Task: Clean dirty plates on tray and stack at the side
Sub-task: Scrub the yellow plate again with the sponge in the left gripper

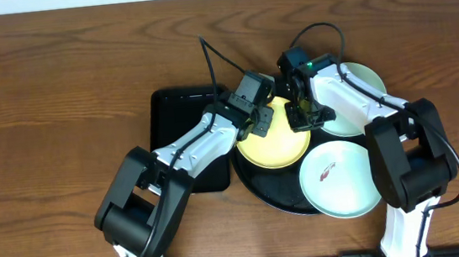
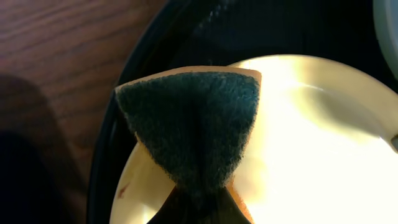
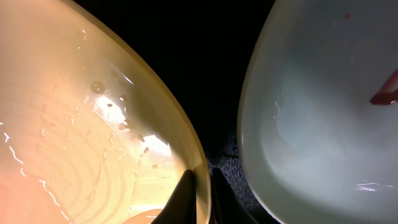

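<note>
On the round tray [image 1: 273, 187], a glossy black disc right of centre on the wooden bench [image 1: 57, 94], lie all three plates: the yellow plate [image 1: 277, 145] at its left, the rear mint plate [image 1: 361, 90] at the far right edge, and the front mint plate [image 1: 340, 181] nearest the robot, with a red-brown smear [image 1: 328, 172] near its middle. The left tool [image 1: 261, 121] is clamped on a sponge [image 2: 193, 124], pinched so its dark green scouring face fans out over the yellow plate's left edge. The right tool [image 1: 304, 117] grips that plate's right rim, one dark finger [image 3: 183, 199] on each side of it; wet droplets shine on the plate beside them. A rectangular tray [image 1: 178, 116], also black, sits just left of the round one, partly covered by the left arm. A black cable [image 1: 215, 62] arcs above each wrist.
</note>
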Controlling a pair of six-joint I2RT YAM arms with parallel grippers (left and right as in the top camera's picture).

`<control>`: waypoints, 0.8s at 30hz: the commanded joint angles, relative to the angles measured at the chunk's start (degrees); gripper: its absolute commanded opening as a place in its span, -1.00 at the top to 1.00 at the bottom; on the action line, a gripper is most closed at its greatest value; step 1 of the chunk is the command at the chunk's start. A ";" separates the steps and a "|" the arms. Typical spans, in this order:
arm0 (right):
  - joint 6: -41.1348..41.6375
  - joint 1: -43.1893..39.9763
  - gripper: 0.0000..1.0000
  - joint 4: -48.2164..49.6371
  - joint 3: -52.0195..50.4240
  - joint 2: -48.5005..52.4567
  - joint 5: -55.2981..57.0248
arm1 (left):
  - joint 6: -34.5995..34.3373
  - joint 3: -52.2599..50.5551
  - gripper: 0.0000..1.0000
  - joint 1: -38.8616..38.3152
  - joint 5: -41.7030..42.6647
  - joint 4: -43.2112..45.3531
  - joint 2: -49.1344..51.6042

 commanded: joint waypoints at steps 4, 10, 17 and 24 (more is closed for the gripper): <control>-0.52 -0.02 0.88 -0.02 0.22 0.00 1.86 | 0.96 -1.14 0.85 0.39 -3.34 0.50 1.11; -0.52 0.00 0.88 0.00 0.22 0.00 1.88 | 0.94 -3.74 0.85 0.46 -3.37 2.03 1.11; -0.52 -0.04 0.88 0.02 0.22 0.00 1.86 | 0.98 -4.96 0.85 0.50 -11.47 7.34 1.11; -0.52 0.02 0.91 0.13 0.22 0.00 1.86 | 1.84 -4.96 0.84 1.11 -12.63 9.81 1.11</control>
